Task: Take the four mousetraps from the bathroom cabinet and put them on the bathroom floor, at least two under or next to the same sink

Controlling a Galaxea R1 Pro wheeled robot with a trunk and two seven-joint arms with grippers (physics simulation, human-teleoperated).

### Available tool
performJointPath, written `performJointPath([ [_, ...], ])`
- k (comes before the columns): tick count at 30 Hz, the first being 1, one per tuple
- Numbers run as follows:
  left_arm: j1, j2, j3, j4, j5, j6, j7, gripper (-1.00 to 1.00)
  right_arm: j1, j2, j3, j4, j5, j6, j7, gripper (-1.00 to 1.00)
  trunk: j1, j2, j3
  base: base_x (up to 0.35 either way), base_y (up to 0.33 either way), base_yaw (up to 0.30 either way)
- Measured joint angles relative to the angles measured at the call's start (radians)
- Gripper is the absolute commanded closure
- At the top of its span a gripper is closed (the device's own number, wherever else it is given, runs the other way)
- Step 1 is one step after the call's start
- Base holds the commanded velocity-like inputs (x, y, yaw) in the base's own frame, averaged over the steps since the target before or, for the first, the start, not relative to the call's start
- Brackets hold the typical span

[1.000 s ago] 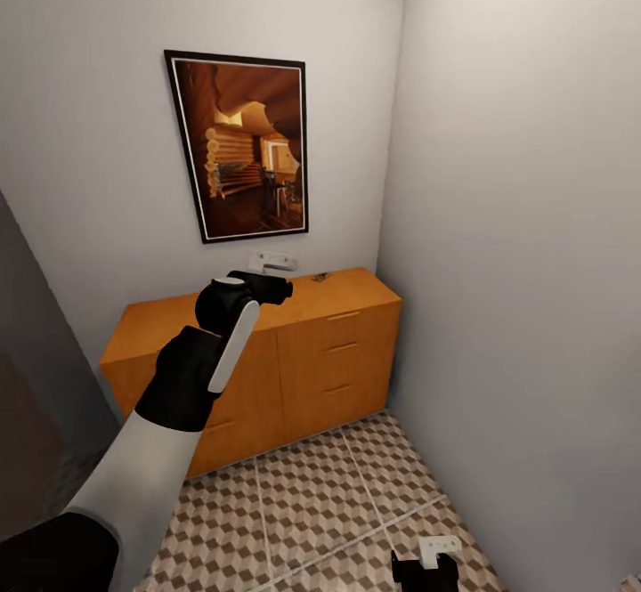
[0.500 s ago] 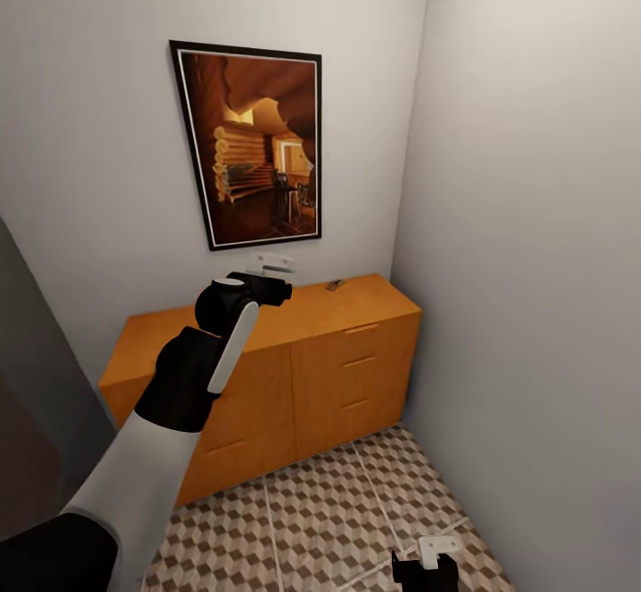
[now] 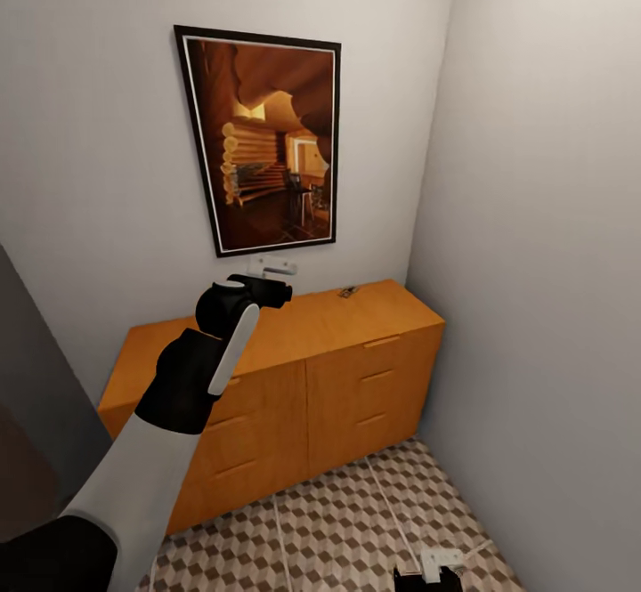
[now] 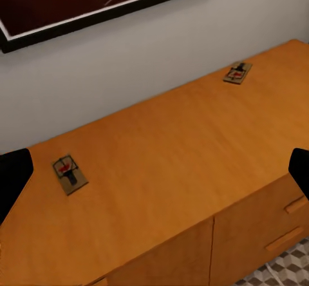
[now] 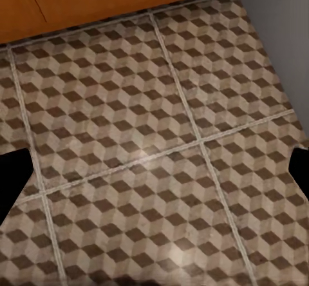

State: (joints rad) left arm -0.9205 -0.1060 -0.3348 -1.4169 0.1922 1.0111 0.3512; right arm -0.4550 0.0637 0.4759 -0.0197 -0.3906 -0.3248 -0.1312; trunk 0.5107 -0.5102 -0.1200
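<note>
Left gripper [image 3: 271, 265] raised over the cabinet [image 3: 294, 378], jaws spread wide, lining up on the near mousetrap [image 4: 69, 173]. Second mousetrap [image 4: 237, 73] further along the top by the wall. Right gripper [image 3: 427, 574] low over bathroom floor [image 5: 154, 144], wide too, nothing held.

The camera has closed in on the cabinet [image 3: 294, 378], which now looms larger.
</note>
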Motion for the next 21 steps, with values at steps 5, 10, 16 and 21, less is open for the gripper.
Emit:
performJointPath([
  [5,0.007,0.0,0.0,0.0,0.0,0.0,-0.001,-1.0,0.044,-0.002,0.0,0.0,0.0,0.033,0.001,-1.0,0.0,0.0,0.0,0.044,0.025,0.0],
  [10,0.01,0.0,0.0,0.0,0.0,0.0,-0.001,-1.0,0.101,-0.002,0.0,0.001,0.0,0.041,0.001,-1.0,0.0,0.0,0.0,0.012,0.007,0.0],
  [16,0.014,0.0,0.0,0.0,0.0,-0.001,-0.035,-1.0,0.152,-0.001,0.0,0.001,-0.008,0.042,0.001,-1.0,0.0,0.0,0.0,0.003,0.002,0.0],
  [21,0.016,0.001,0.0,0.0,0.0,-0.003,-0.088,-1.0,0.17,0.0,0.0,0.001,-0.051,0.042,0.002,-1.0,0.0,0.0,0.0,0.0,0.0,0.0],
])
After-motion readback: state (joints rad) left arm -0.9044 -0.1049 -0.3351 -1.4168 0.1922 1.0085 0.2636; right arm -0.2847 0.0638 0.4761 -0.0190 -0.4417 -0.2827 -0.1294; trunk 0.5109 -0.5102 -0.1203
